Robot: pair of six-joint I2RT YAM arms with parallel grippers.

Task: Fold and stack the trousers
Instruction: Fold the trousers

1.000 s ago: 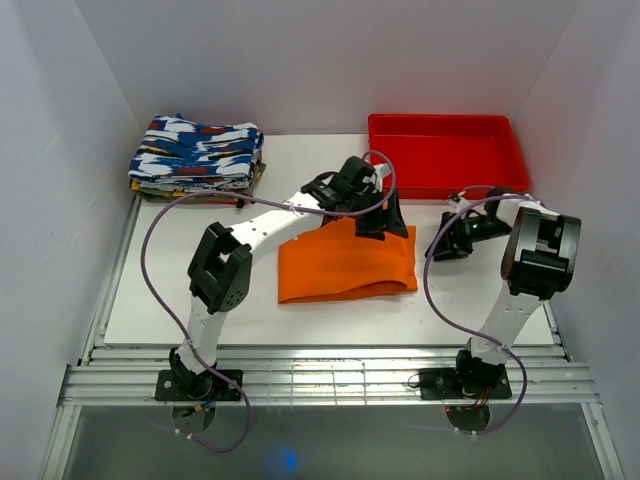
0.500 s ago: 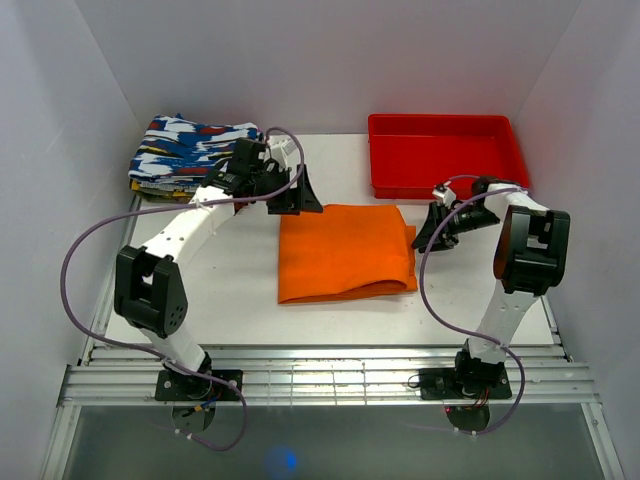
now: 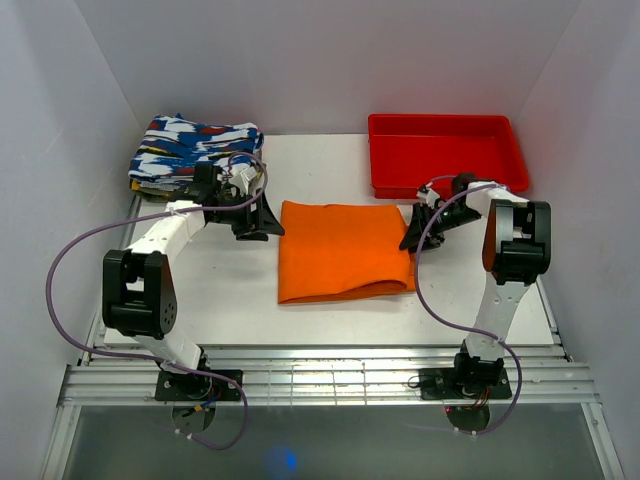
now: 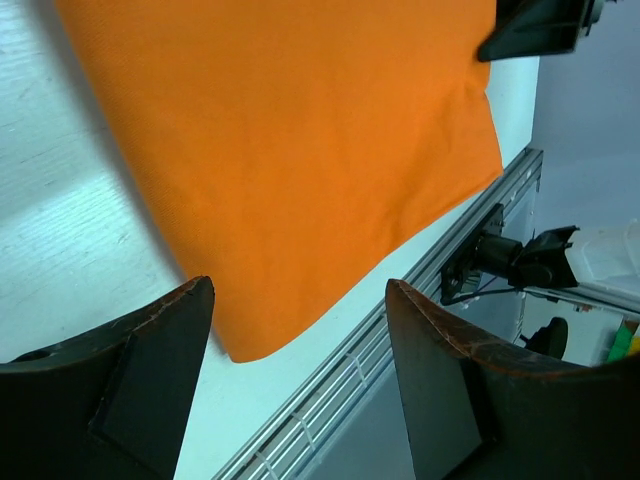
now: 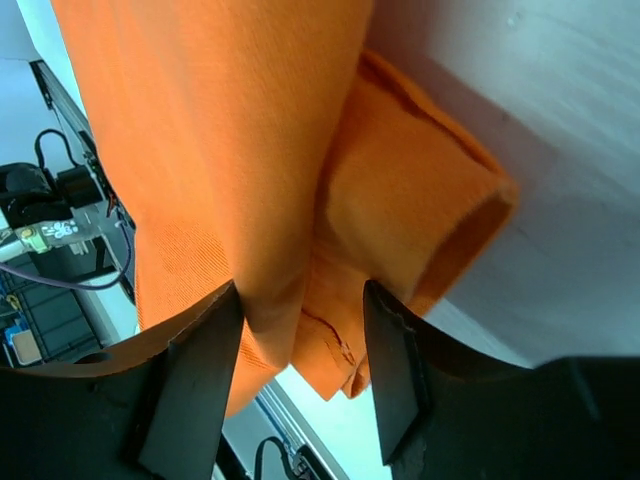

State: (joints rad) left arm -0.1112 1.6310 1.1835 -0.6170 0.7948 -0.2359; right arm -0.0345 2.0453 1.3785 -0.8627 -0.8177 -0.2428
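Between the two hands lie the large, plain bright-orange soft cloth trousers (image 3: 345,250), folded flat into a near-square and touching the table all over. Just off their left edge, the left hand (image 3: 268,218) hovers with its fingers spread wide and nothing between them. It points at that edge, probably lined up to take it for another fold. The right hand (image 3: 412,232) straddles the doubled right edge, and fabric fills its gap; whether it pinches or merely brackets the cloth I cannot tell. Beyond the right hand sits a rigid red plastic tray (image 3: 445,150). Beyond the left hand is a stack of blue, white and red patterned folded clothes (image 3: 195,155), likely the stacking spot. Underneath is a smooth white table (image 3: 200,300), boxed in by plain white walls (image 3: 320,60).
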